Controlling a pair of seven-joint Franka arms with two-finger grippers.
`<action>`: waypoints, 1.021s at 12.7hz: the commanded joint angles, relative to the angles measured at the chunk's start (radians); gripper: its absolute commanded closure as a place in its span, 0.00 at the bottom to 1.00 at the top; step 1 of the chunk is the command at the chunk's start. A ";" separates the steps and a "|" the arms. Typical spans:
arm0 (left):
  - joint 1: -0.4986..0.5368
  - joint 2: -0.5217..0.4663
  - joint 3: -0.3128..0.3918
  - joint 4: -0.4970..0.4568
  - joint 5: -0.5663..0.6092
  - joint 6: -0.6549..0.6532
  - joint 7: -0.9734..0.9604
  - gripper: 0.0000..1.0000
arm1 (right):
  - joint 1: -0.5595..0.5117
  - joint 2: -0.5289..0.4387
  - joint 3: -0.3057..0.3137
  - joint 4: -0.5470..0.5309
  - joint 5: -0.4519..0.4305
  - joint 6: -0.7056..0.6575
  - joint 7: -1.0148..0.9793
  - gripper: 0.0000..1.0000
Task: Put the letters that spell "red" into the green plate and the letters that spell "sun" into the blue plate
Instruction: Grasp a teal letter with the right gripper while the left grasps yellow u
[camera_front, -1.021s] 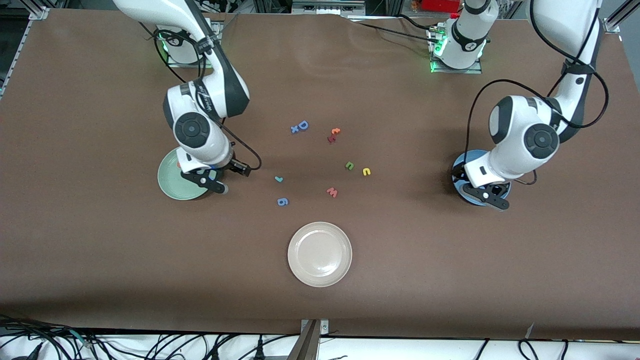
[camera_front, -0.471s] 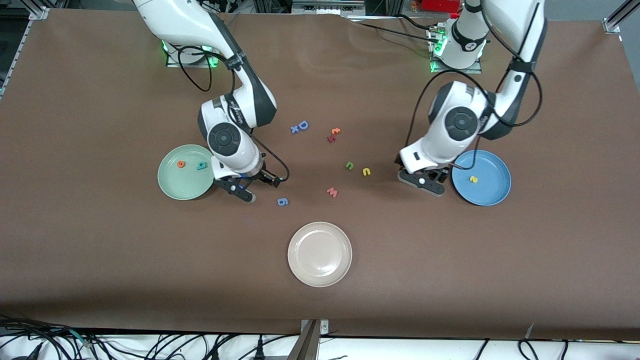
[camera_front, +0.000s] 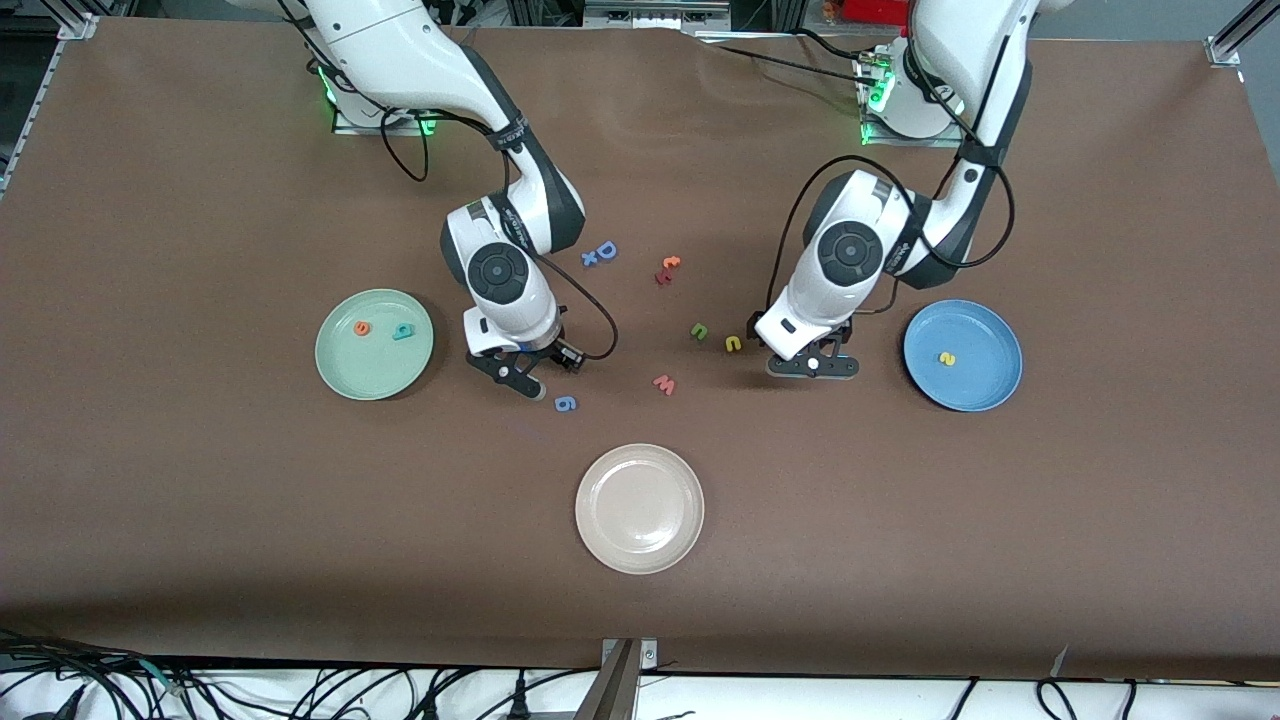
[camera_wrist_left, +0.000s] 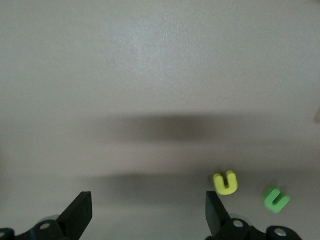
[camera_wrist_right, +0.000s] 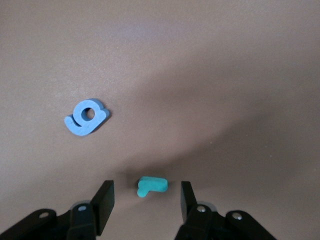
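The green plate (camera_front: 375, 372) holds an orange "e" (camera_front: 362, 327) and a teal "d" (camera_front: 403, 331). My right gripper (camera_front: 520, 375) is low over the table between that plate and the blue "g" (camera_front: 565, 403). In the right wrist view the teal "r" (camera_wrist_right: 152, 186) lies between its open fingers (camera_wrist_right: 146, 200), with a gap on each side. The blue plate (camera_front: 978, 388) holds a yellow "s" (camera_front: 946, 358). My left gripper (camera_front: 805, 365) is open and empty (camera_wrist_left: 147, 215) beside the yellow "n" (camera_front: 733, 344) (camera_wrist_left: 226, 182), with the olive "u" (camera_front: 700, 331) (camera_wrist_left: 276, 199) just past it.
A pink "w" (camera_front: 664, 384) lies nearer the front camera than the "u". A blue "D" (camera_front: 605, 250) with a small "x", and orange-red letters (camera_front: 668, 268), lie toward the bases. A cream plate (camera_front: 639, 508) sits nearest the front camera.
Both arms swung from over their plates toward the table's middle. The right gripper now covers the teal "r" in the front view. The left gripper is still moving beside the yellow "n".
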 joint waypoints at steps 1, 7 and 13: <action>-0.040 0.058 -0.005 0.069 0.004 -0.007 -0.156 0.00 | 0.012 0.012 -0.007 0.015 0.017 0.002 0.020 0.47; -0.088 0.109 -0.005 0.104 0.017 -0.007 -0.258 0.00 | 0.012 0.020 -0.007 0.001 0.013 0.002 0.020 0.47; -0.091 0.152 -0.006 0.107 0.015 0.019 -0.302 0.01 | 0.021 0.036 -0.007 0.001 0.017 0.016 0.020 0.49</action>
